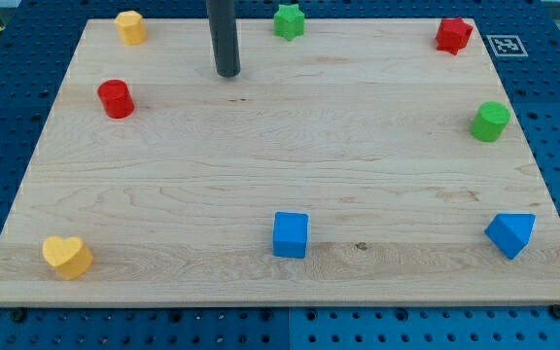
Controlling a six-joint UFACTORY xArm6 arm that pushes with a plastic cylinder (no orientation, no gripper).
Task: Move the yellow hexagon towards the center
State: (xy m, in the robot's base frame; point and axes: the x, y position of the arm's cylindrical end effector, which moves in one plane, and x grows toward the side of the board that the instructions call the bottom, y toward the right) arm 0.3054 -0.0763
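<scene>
The yellow hexagon (pixel 130 27) sits at the board's top left corner. My tip (pixel 227 73) is the lower end of a dark rod that comes down from the view's top. It stands to the right of and a little below the yellow hexagon, apart from it. It touches no block. A red cylinder (pixel 116 99) lies to the tip's left and lower down. A green star (pixel 289 20) lies to the tip's upper right.
A wooden board (pixel 280 165) lies on a blue pegboard table. A red star (pixel 453 35) is at top right, a green cylinder (pixel 490 122) at right, a blue triangle (pixel 510 234) at bottom right, a blue cube (pixel 291 234) at bottom middle, a yellow heart (pixel 66 257) at bottom left.
</scene>
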